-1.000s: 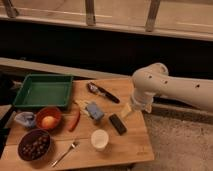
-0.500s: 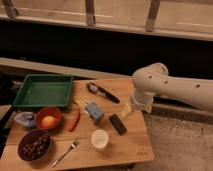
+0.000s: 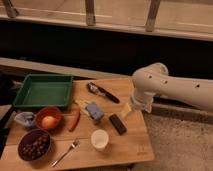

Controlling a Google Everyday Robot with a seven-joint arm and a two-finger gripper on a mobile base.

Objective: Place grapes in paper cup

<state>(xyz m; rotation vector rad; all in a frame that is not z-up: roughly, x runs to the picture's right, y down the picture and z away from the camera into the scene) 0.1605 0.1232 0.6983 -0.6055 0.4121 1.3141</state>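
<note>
The grapes (image 3: 35, 146) are a cluster of dark reddish berries lying in a purple bowl (image 3: 22, 139) at the table's front left. The paper cup (image 3: 100, 139) is small and off-white and stands upright near the front edge, to the right of the bowl. My white arm (image 3: 170, 86) reaches in from the right. My gripper (image 3: 128, 110) hangs below the arm's elbow over the table's right edge, well to the right of the cup and far from the grapes.
A green tray (image 3: 44, 91) sits at back left. An orange-red bowl (image 3: 39, 113) holds an orange fruit (image 3: 48, 121). A red chili (image 3: 75, 121), a blue sponge (image 3: 94, 111), a black block (image 3: 118, 123), a black-handled utensil (image 3: 102, 92) and a fork (image 3: 65, 152) lie on the wooden table (image 3: 130, 145).
</note>
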